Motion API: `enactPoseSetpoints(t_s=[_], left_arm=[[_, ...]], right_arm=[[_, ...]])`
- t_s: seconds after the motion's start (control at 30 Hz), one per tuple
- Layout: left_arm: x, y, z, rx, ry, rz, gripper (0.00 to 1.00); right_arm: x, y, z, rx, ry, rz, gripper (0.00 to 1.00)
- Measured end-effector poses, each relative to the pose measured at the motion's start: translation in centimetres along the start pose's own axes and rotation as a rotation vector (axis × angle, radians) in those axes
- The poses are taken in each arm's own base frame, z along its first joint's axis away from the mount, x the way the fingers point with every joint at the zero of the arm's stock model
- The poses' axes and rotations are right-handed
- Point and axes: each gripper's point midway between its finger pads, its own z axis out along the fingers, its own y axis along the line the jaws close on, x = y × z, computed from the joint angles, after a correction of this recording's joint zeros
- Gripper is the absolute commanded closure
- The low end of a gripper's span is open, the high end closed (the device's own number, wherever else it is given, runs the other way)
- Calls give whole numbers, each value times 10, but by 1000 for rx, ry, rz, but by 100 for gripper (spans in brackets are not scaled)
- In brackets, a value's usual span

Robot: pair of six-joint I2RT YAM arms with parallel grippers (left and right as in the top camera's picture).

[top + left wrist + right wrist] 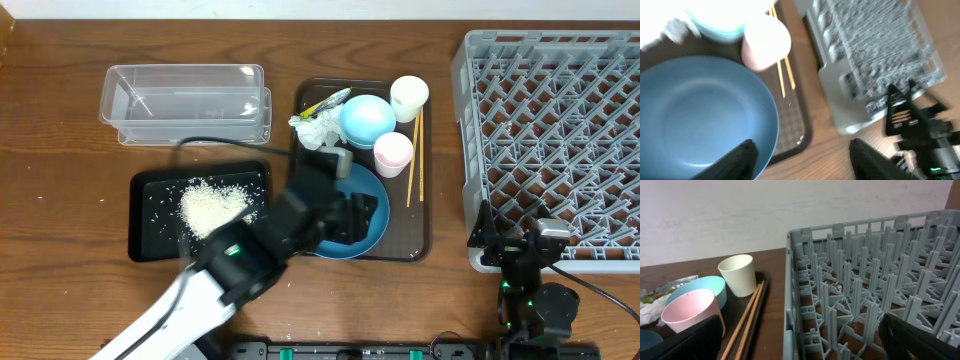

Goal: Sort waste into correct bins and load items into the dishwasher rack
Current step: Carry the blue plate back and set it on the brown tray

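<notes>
A: Left gripper (807,156) first: jaws spread apart, nothing pinched between them, hanging right over the dark-blue bowl (372,238). In the wrist view one finger (742,162) sits over the bowl's rim.

B: And the right gripper (800,337): jaws wide apart too, holding nothing. It's at five o'clock of the table, just off the near edge of the dishwasher rack (550,120).

A: Let's run the containers. Black tray (150,240) at eight o'clock: the rice (212,208) is heaped in its middle, with stray grains scattered round the heap.

B: The clear tub (185,100) sits at ten o'clock, just beyond that black tray.

A: Dead centre is the brown serving tray (418,228), and it's crowded. The dark-blue bowl fills its six o'clock end and shows a plain blue inside.

B: At twelve o'clock on it is the light-blue bowl (367,118). The white cup (409,97) is at one o'clock, and the pink cup (393,152) is just below that, right beside the light-blue bowl.

A: The chopsticks (414,160) lie side by side along the tray's three o'clock edge, running twelve to six.

B: Eleven o'clock corner: the crumpled napkin (317,130) is against the light-blue bowl, with the yellow-green wrapper (328,101) just beyond it.

A: The rack takes the whole three o'clock side of the table, with its grid cells and pegs standing up.
</notes>
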Motion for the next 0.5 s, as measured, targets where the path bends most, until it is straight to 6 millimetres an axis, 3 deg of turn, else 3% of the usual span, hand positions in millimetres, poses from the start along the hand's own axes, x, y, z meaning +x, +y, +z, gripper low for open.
enactPoseSetpoints(t_s=[0.07, 0.27, 0.43, 0.5], left_arm=[[-10, -2, -20, 18, -56, -4, 22], [-27, 5, -66, 12, -183, -15, 21], [-35, 6, -78, 11, -234, -11, 21], [-35, 6, -77, 9, -235, 13, 16]], right_arm=[[0, 0, 0, 0, 0, 0, 1], [0, 0, 0, 0, 0, 0, 1], [0, 0, 0, 0, 0, 0, 1], [0, 0, 0, 0, 0, 0, 1]])
